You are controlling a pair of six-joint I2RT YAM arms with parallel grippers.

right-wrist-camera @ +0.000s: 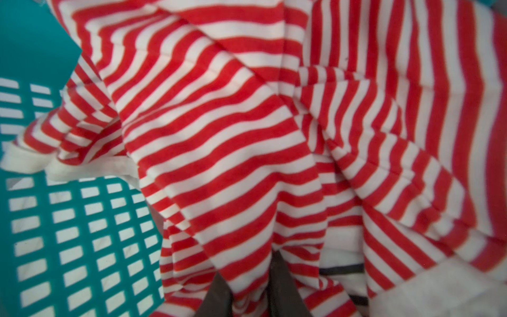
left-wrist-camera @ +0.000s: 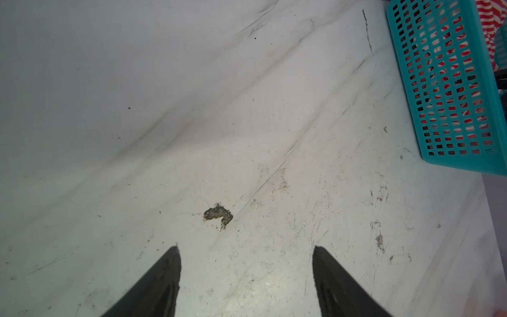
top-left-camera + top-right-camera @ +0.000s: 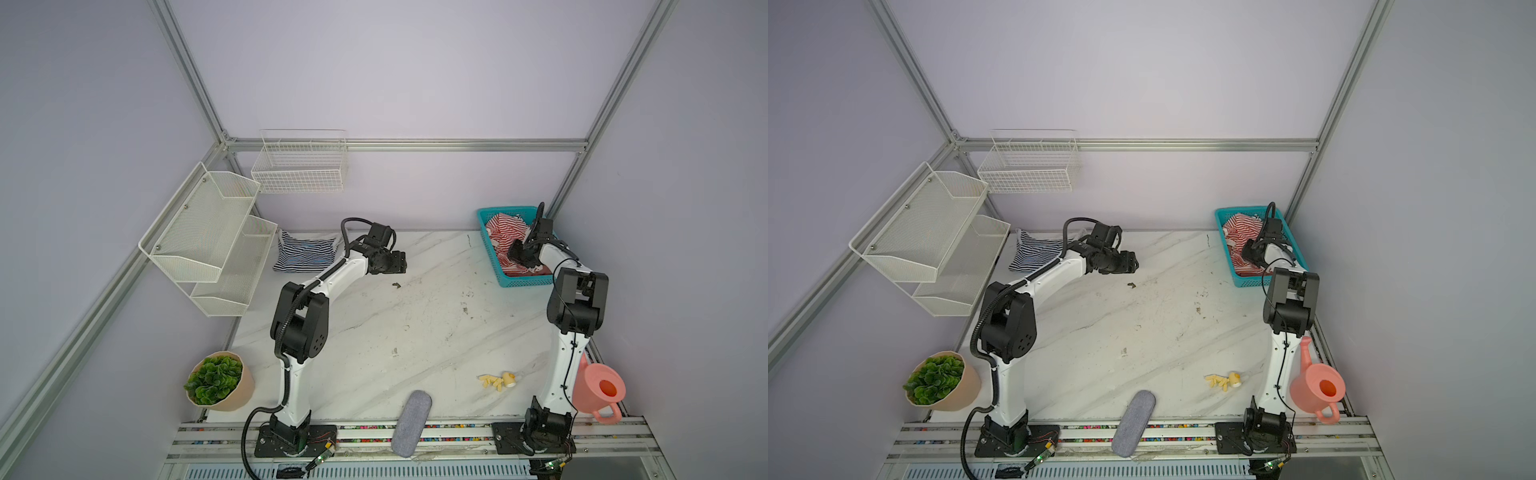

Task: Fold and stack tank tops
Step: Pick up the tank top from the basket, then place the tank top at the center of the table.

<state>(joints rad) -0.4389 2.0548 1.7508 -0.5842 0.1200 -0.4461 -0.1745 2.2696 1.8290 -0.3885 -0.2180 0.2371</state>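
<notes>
- In both top views, I am watching the right gripper (image 3: 519, 254) (image 3: 1252, 253) reaching down into the teal perforated plastic basket (image 3: 524, 282) (image 3: 1250, 283) at the far right corner of the white marbled table (image 3: 415, 332). The red-and-white striped knit tank top (image 3: 503, 226) (image 3: 1238, 226) is lying crumpled in that basket. The navy-and-white striped knit tank top (image 3: 303, 254) (image 3: 1034, 254) is lying at the far left.
- Nothing is holding the basket down, so I am judging that it could tip or slide if the cloth snags on a wall during a lift.
- The left gripper (image 3: 401, 264) (image 3: 1133, 262) is hovering over mid-table, well apart from the basket, so it is too far off to steady it.
- In the left wrist view, the left gripper's fingers (image 2: 170, 274) are standing spread with nothing between them, above bare tabletop and a dark crusty smudge (image 2: 218, 215). A garment spread just there could be picking up that dirt.
- In the right wrist view, the right gripper's fingers (image 1: 285, 285) are standing close together, pinching a fold of the red-and-white cloth.
- The fold looks thin and taken mid-body rather than at a strap or hem. It could be slipping free, or the top could be coming up bunched and hard to flatten.
- A white cloth with a dark stripe (image 1: 340, 270) is peeking out underneath. I cannot tell what it is, but it might be dragged along.
</notes>
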